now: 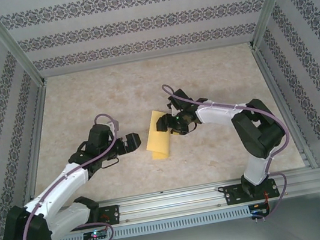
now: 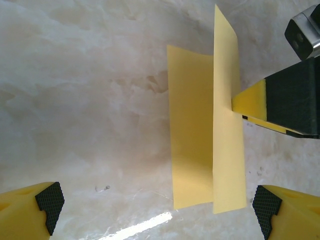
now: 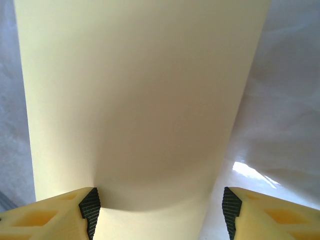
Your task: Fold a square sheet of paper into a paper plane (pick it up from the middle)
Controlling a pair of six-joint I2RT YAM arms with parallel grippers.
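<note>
The square sheet of paper (image 1: 157, 135), plain yellow-orange, lies in the middle of the table folded lengthwise. In the left wrist view one half lies flat (image 2: 192, 135) and the other half stands up as a flap (image 2: 227, 125). My right gripper (image 1: 171, 124) is at the sheet's right side, and one of its fingers (image 2: 280, 102) touches the flap's edge. Its jaws stand wide apart, with the curved paper (image 3: 140, 100) spanning the gap at my right gripper (image 3: 159, 207). My left gripper (image 1: 134, 142) is open just left of the sheet, with nothing in my left gripper (image 2: 157, 210). The paper plane is not finished yet.
The marbled beige tabletop (image 1: 84, 101) is enclosed by patterned walls and metal frame posts (image 1: 11, 43). An aluminium rail (image 1: 179, 205) with both arm bases runs along the near edge.
</note>
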